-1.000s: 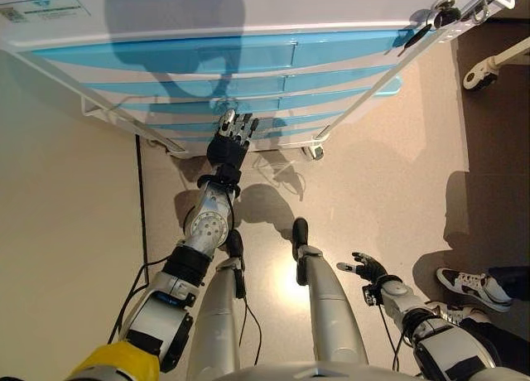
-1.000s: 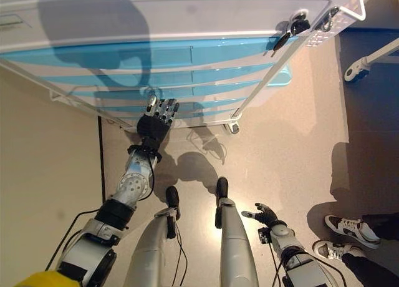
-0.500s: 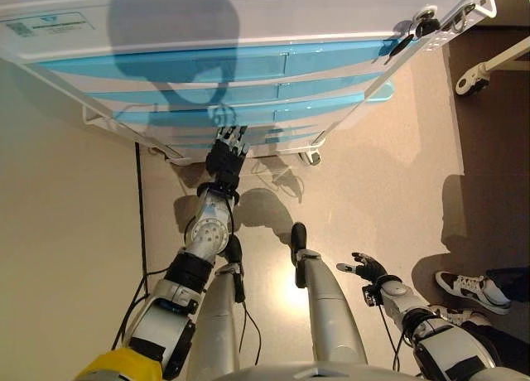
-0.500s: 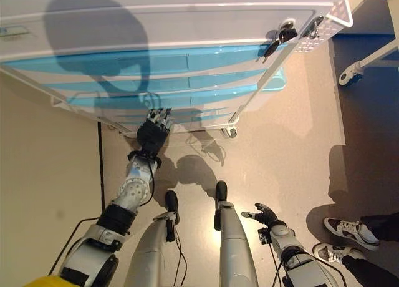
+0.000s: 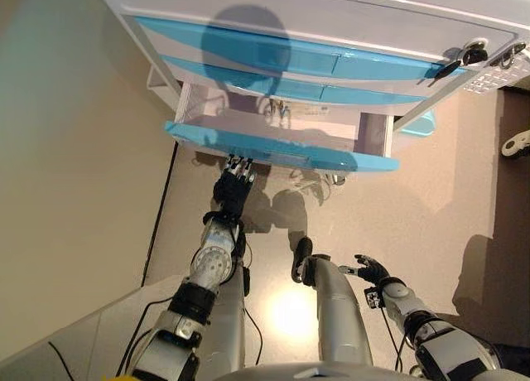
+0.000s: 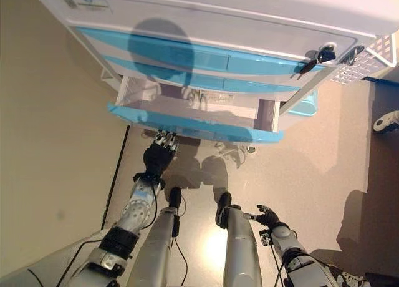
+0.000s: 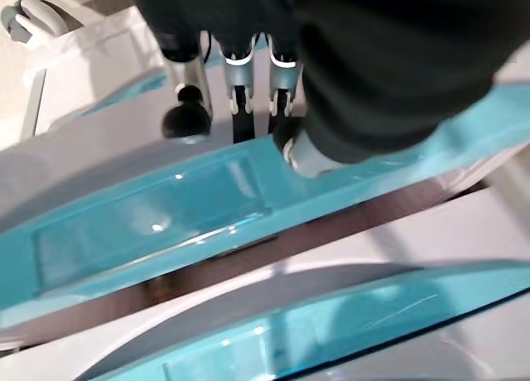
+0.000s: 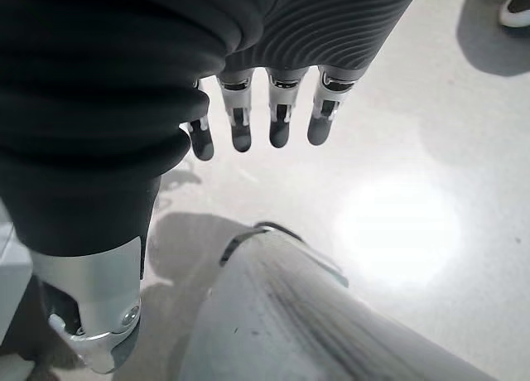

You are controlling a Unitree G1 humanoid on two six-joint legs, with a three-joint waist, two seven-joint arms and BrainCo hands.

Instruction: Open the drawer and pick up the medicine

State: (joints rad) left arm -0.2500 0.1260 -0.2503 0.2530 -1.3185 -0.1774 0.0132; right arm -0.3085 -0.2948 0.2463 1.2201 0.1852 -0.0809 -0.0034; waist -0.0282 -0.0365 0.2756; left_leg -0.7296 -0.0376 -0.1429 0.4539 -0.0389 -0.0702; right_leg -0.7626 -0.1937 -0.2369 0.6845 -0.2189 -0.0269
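Left of centre in the left eye view, the left robot hand (image 5: 233,186) sits just below the blue front of the open drawer (image 5: 281,147); whether its fingers hook the front I cannot tell. Small items, probably the medicine (image 5: 277,109), lie above it inside the drawer, whose long axis runs across the frame. At lower right, the right robot hand (image 5: 370,270) hangs relaxed, farther off

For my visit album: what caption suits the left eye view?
Robot's left hand at the front of an opened blue drawer, right hand idle by its side.
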